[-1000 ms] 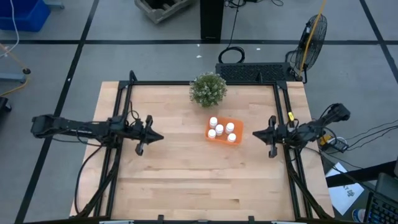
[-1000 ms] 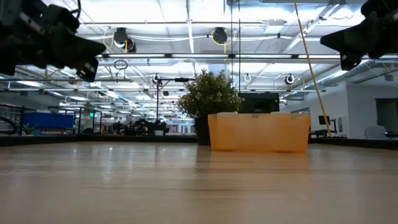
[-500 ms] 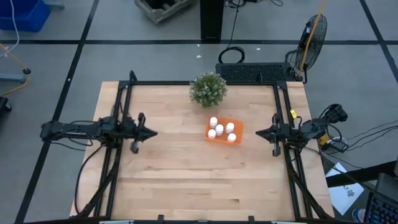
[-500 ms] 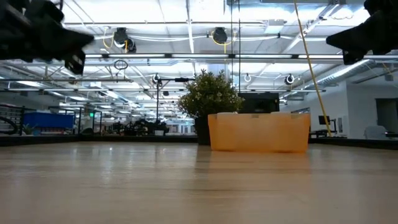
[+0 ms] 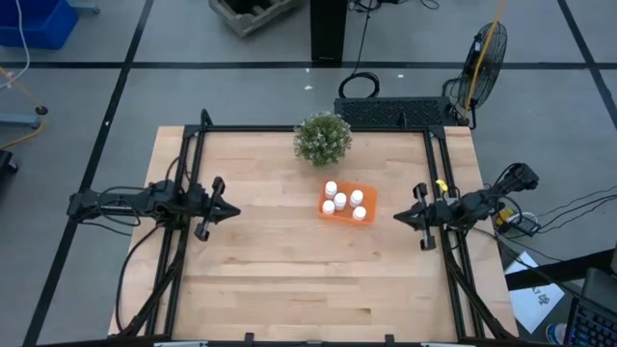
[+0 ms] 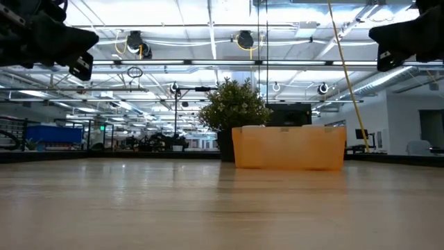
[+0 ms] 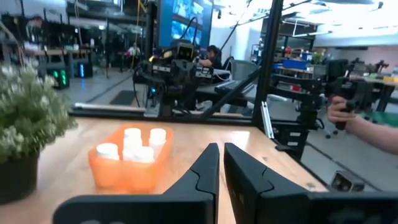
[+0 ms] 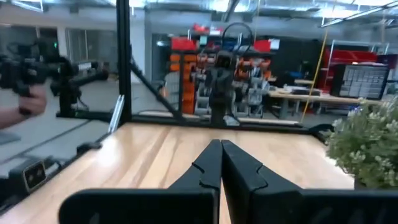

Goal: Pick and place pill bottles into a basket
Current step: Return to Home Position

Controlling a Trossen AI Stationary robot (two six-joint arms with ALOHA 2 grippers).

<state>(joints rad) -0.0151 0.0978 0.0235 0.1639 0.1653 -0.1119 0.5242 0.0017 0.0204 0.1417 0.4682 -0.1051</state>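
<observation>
We see the orange basket (image 5: pixel 370 202) holding the pill bottles (image 5: pixel 339 200) — at 3 o'clock from the left gripper (image 5: pixel 234 208), 9 o'clock from the right gripper (image 5: pixel 397 216) — both pinched closed, empty.

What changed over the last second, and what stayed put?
The left gripper drew back toward its own side, away from the basket. The right gripper shifted only slightly. Neither took hold of or released anything. The five pill bottles stayed in the basket, and the plant did not move.
</observation>
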